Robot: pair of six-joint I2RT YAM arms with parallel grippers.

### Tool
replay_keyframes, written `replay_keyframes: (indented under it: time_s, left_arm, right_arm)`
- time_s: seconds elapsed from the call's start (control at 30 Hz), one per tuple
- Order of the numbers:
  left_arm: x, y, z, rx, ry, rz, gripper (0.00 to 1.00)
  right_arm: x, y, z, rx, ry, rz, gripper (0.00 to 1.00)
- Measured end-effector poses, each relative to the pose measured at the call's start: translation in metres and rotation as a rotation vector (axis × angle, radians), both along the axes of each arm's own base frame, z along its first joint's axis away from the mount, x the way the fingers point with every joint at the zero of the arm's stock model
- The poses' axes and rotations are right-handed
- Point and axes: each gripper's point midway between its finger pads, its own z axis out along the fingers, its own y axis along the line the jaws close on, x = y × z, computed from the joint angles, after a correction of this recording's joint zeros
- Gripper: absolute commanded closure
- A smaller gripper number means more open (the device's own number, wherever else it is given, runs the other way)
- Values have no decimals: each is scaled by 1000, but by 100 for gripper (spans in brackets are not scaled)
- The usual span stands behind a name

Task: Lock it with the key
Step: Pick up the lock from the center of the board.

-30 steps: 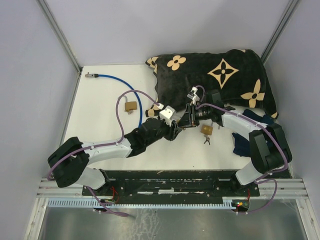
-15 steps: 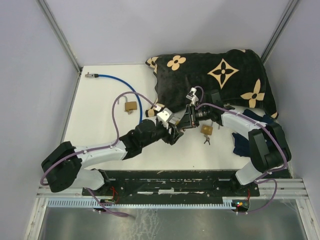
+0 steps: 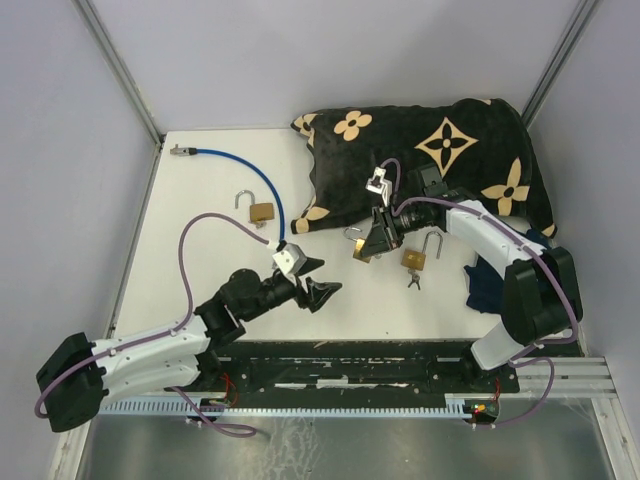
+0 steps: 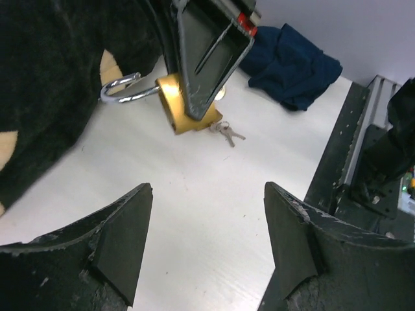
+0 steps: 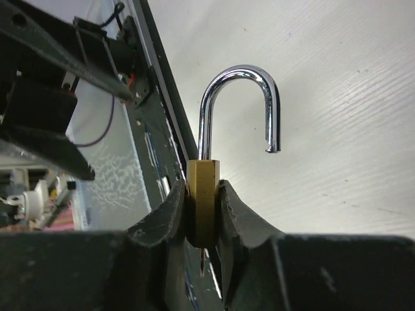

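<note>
1. Top external view, far left: a blue cable curves across the white table. Just beside it lies a spare brass padlock, its hoop swung open, with nothing touching it.
2. Left of centre: my left gripper has pulled back toward its base. A second ago it was up against the right one. Its jaws have spread and hold nothing. The left wrist view shows both fingers wide apart with bare table between them.
3. Centre: my right gripper is clenched on the body of the held padlock, just in front of the black flowered blanket. The right wrist view shows the brass body pinched between both pads, with the shackle standing up and open.
4. Right of centre: a third padlock rests on the table with a key bunch just below it, near the held one but apart from it.
5. My reading: the handover looks finished, and the right gripper alone now carries the lock. The lock is not yet shut. I cannot tell whether a key sits in its keyhole.
</note>
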Motion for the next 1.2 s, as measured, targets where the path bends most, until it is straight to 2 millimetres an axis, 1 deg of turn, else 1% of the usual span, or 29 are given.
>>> replay_keyframes:
  time_s: [0.07,0.17,0.27,0.37,0.43,0.53,0.6,0.77,0.8,1.1,1.2]
  left_arm:
    - [-4,8,-8,19,-40,-1,23]
    - [-5,13,-20,58,-60,-3,22]
    - [-4,12,-24,83,-76,-10,22]
    - [-5,11,-24,90,-91,-21,22]
    - [-6,11,-22,85,-104,-31,22]
    - [-9,12,-8,45,-159,-43,22]
    - [-12,12,-5,31,-176,-55,21]
    - [-20,14,-5,5,-199,-86,11]
    - [-21,13,-4,1,-197,-88,10]
    - [-32,11,14,-102,-175,-128,11]
    - [-35,13,22,-136,-182,-130,11]
  right_arm:
    - [-3,-4,0,-18,-51,44,98]
    - [-10,-12,-6,-59,-92,94,98]
    - [-18,-21,-12,-99,-115,140,98]
    - [-23,-27,-14,-123,-147,188,98]
    - [-26,-31,-14,-134,-175,225,98]
    - [-31,-35,-15,-141,-200,267,98]
    - [-34,-38,-16,-145,-208,293,98]
    - [-39,-42,-16,-149,-225,346,98]
    - [-39,-42,-15,-148,-231,353,98]
    - [-43,-45,-12,-147,-251,383,98]
    - [-43,-46,-6,-150,-287,380,98]
